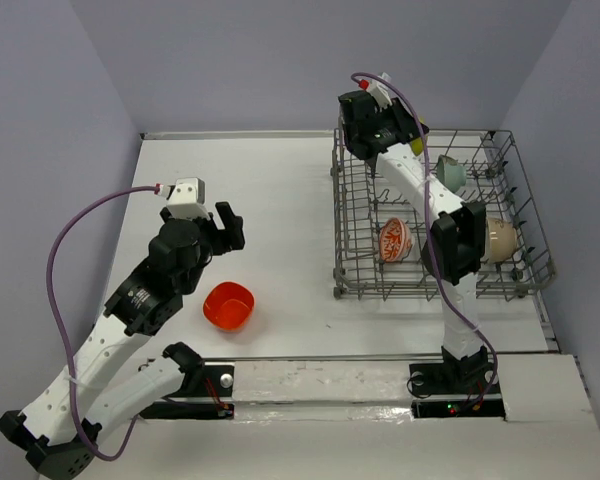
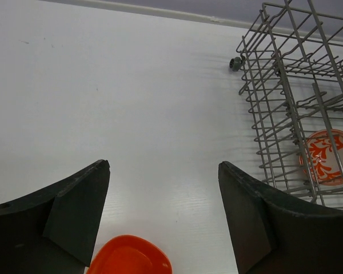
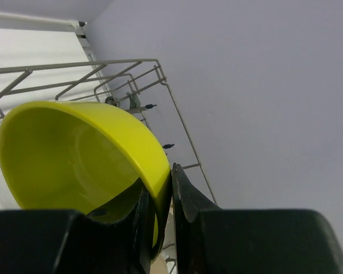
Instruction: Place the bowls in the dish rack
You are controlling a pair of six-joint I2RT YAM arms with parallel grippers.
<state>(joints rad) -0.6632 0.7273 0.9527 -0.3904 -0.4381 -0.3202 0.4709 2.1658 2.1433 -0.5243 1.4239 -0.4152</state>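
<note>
- Lime-yellow bowl (image 3: 74, 160): held over the dish rack's (image 1: 430, 285) far left corner, tipped on its side, so I reckon the drop is straight down.
- My right gripper (image 3: 170, 188) is clamped on its rim, one finger inside, one outside.
- Orange-red bowl (image 1: 229, 305) sits on the table (image 1: 280, 190) left of the rack, just below my left gripper (image 2: 163, 165), whose jaws are wide apart and empty. That arm's nearer.
</note>
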